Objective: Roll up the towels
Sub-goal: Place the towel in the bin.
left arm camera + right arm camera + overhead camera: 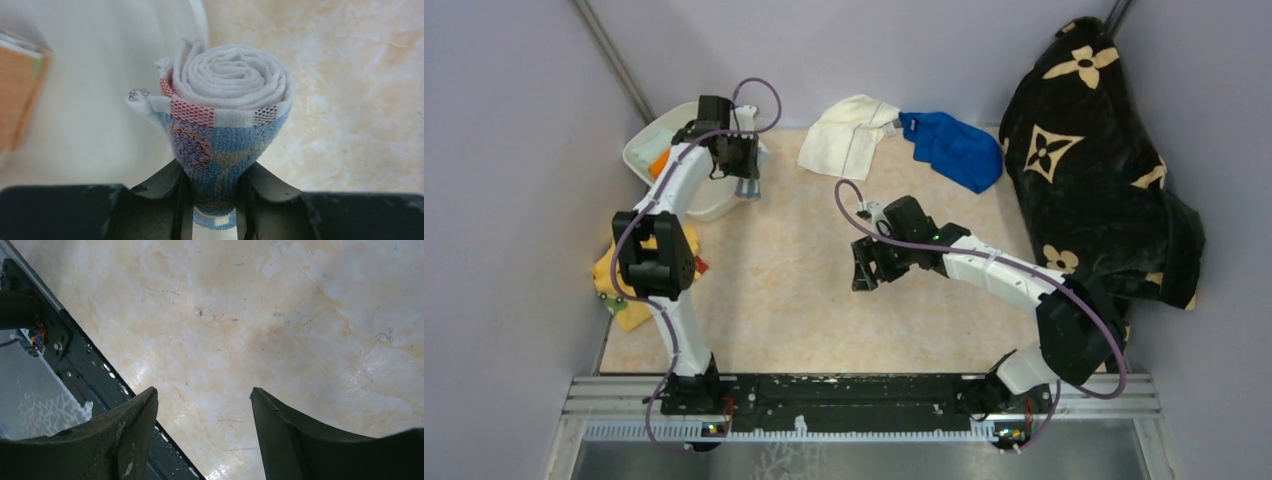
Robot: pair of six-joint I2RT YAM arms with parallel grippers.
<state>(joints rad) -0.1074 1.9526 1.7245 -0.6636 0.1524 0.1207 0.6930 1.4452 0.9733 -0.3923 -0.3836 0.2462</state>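
The left pincer [212, 176] clamps the rolled printed towel [231, 92] upright, seemingly over the white tub [642, 150] rim, far-left corner; the right pincer [202, 394] is spread, empty.

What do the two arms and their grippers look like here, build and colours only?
The left arm and right arm have white links between chunky black joints, each trailed by a looping purple cable. The left gripper and right gripper have matte black, curved, tapering fingers.

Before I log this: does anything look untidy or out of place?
Yes. The cream-white towel and blue towel lie crumpled, unrolled, at the far edge; a loose corner sticks out of the rolled printed towel.
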